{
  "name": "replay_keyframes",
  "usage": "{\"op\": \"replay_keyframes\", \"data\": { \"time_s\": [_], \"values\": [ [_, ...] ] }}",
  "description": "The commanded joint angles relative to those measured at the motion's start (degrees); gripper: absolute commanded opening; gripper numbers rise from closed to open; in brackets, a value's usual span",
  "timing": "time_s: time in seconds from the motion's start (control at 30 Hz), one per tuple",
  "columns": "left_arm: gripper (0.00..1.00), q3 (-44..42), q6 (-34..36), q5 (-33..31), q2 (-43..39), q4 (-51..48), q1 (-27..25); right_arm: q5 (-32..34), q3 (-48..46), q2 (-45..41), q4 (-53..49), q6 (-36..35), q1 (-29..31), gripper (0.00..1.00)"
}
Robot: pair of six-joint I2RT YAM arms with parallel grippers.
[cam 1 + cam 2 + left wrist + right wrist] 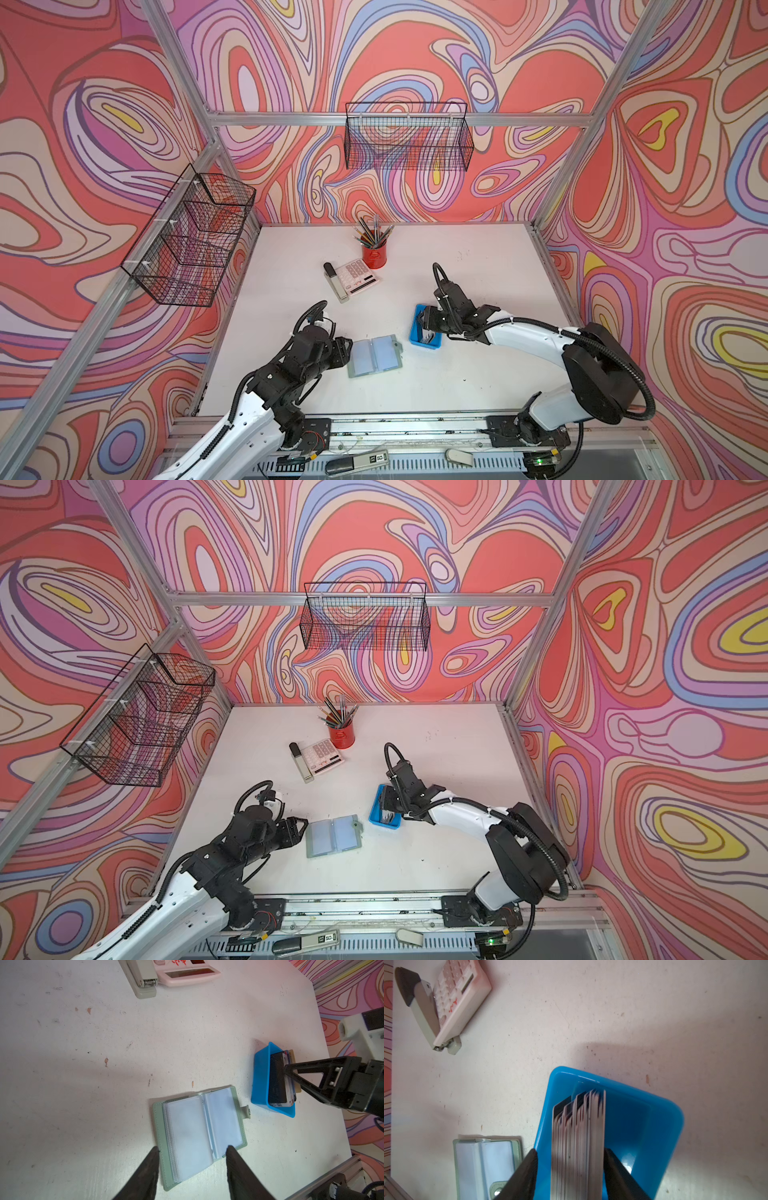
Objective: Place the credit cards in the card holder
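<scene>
The pale green card holder (375,355) (333,836) lies open on the white table with its clear sleeves facing up. My left gripper (192,1149) (347,347) is open. Its two fingertips hover by the left side of the card holder (199,1134), well above the table. The credit cards (579,1136) (277,1082) stand on edge as a stack in a bright blue tray (643,1122) (415,336), to the right of the holder. My right gripper (571,1152) (424,322) is open around that stack. One finger touches the outermost card and the other stands apart by the tray wall.
Behind the holder lie a grey stapler (334,282) and a pink calculator (359,274). A red cup of pencils (374,255) stands farther back. Black wire baskets hang on the back wall (409,137) and the left wall (191,241). An aluminium frame borders the table.
</scene>
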Motion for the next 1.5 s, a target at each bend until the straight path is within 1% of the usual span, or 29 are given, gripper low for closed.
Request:
{"op": "replay_keyframes", "data": {
  "time_s": [0.0,0.1,0.3,0.47,0.7,0.77,0.9,1.07,1.27,1.47],
  "values": [
    [0.54,-0.73,-0.64,0.08,-0.31,-0.58,0.14,-3.73,-2.06,-1.38,3.18,1.34,-1.44,0.53],
    [0.54,-0.63,-0.59,-0.08,-0.33,-0.72,0.23,-3.22,-2.71,-2.48,2.97,1.53,-1.93,0.52],
    [0.54,-0.75,-0.68,-0.10,-0.42,-0.55,0.18,-2.33,-3.22,-4.30,2.01,1.45,-2.32,0.42],
    [0.54,-0.87,-0.77,-0.03,-0.10,-0.24,0.14,-2.11,-3.59,-5.07,1.70,1.37,-2.50,0.39],
    [0.54,-0.79,-0.77,0.05,-0.16,-0.27,0.14,0.07,-3.88,-6.45,-0.17,1.18,-2.59,0.26],
    [0.54,-0.81,-0.77,0.06,-0.14,-0.13,0.20,0.58,-3.90,-6.79,-0.62,1.09,-2.59,0.19],
    [0.54,-0.87,-0.95,0.24,-0.02,0.05,0.19,1.61,-3.79,-7.08,-1.71,0.84,-2.59,0.09],
    [0.54,-0.79,-1.08,0.35,-0.01,-0.01,0.14,4.57,-3.18,-8.31,-4.48,0.56,-2.59,0.00],
    [0.54,-1.04,-1.63,0.60,-0.29,-0.02,0.20,9.15,-2.01,-12.22,-9.42,0.15,-2.59,0.00],
    [0.54,-2.76,-2.93,0.82,-1.04,0.72,0.19,12.74,-0.18,-18.09,-15.14,-0.33,-2.59,0.00]
  ]
}}
